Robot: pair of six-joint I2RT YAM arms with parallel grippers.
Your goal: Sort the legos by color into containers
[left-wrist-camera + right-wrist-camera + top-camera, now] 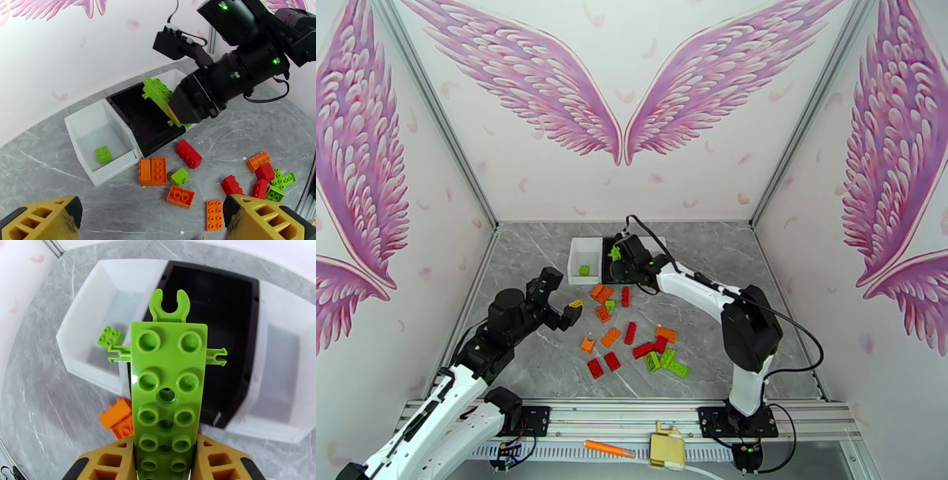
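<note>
**A:** Where is the long green piece (166, 398) now?

**B:** In the right pincer (166, 455). The jaws are narrow and clamp its near end from both sides. The rest sticks straight out ahead of the fingers, studs up, with the clip end farthest away.

**A:** And what is it over?

**B:** From the overhead view it hangs above the left side of the black tray (237, 319), close to the wall that tray shares with the white tray (73, 346) on the robot's left. It looks raised, not resting on anything.

**A:** Which tray should take it?

**B:** I'd say the left white one, since a small green brick (109, 336) already lies in it. So the target is to the pincer's left, across that shared wall. The piece's long axis runs along the wall, not across it, so I judge a sideways shift is needed more than a reach.

**A:** And the other arm?

**B:** The left pincer (562, 298) stands wide open and holds nothing. It hovers at the left of the loose bricks (611, 337), well apart from the trays. The right arm is the nearer one, and it has the piece.
</note>
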